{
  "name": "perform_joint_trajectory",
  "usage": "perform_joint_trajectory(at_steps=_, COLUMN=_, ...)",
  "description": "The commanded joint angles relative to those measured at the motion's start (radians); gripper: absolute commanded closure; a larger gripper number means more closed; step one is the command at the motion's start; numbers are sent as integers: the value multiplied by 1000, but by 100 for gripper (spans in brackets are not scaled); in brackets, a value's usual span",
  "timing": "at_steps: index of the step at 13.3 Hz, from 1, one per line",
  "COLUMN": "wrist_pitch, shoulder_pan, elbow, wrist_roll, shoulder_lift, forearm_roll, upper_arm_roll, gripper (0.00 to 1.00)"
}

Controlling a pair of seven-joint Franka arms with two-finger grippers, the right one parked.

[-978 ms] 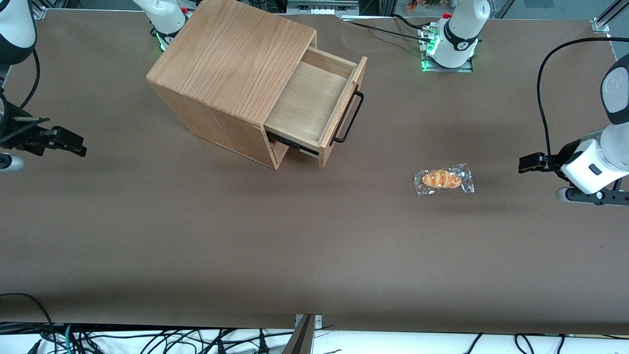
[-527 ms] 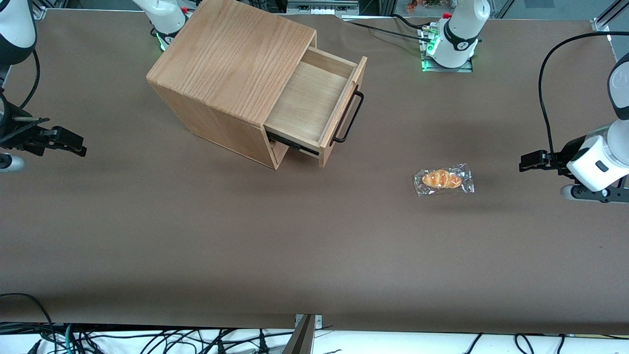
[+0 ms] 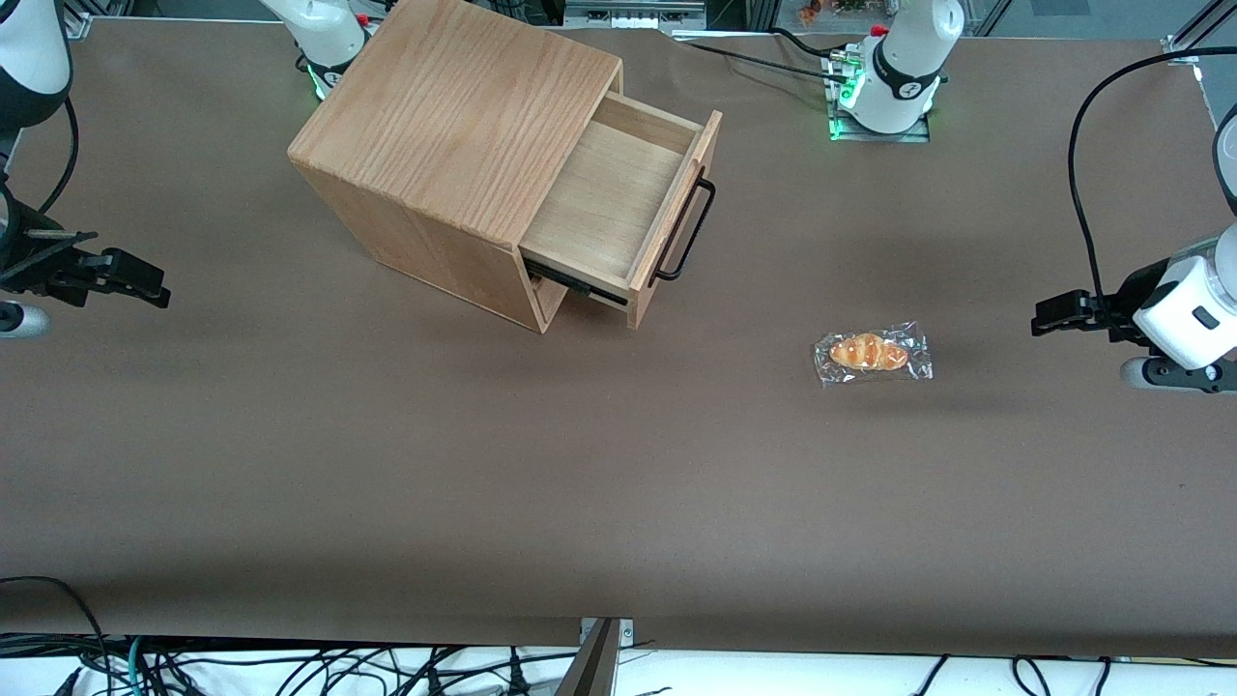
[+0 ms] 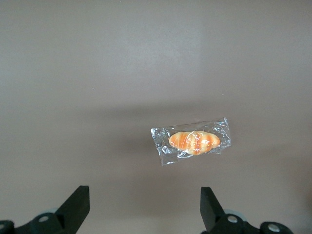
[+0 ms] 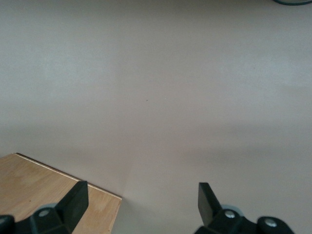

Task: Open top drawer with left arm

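Jaws of gripper [image 4: 144,209]: spread wide, nothing between them, both black fingertips [image 4: 78,202] clear of any object. Same gripper [image 3: 1053,316] in front view: at the working arm's end of the table, raised off the surface, well apart from the cabinet.

Left arm [image 3: 1193,304]: white wrist with dark fittings, black cable looping up above it.

Top drawer [image 3: 618,208]: pulled well out of the cabinet [image 3: 454,145], light wood floor exposed, nothing visible inside. Black bar handle [image 3: 686,230]: across the drawer front, facing the working arm's end of the table, untouched.

Cabinet: oak cube, set at an angle on the table [image 3: 387,464], toward the parked arm's end and farther from the front camera than the bread.

Wrapped bread roll [image 3: 872,354]: golden, in clear crinkled plastic, flat on the table between drawer front and gripper, touching neither. Same roll [image 4: 193,141] in left wrist view: lying ahead of the spread fingertips, on bare brown surface.
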Motion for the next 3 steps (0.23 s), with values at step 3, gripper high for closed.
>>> perform_joint_trajectory(at_steps=3, wrist_pitch=-17, shoulder_pan=2, elbow=12, wrist_roll=20, shoulder_lift=-7, forearm_roll=-20, upper_arm_roll=5, gripper=0)
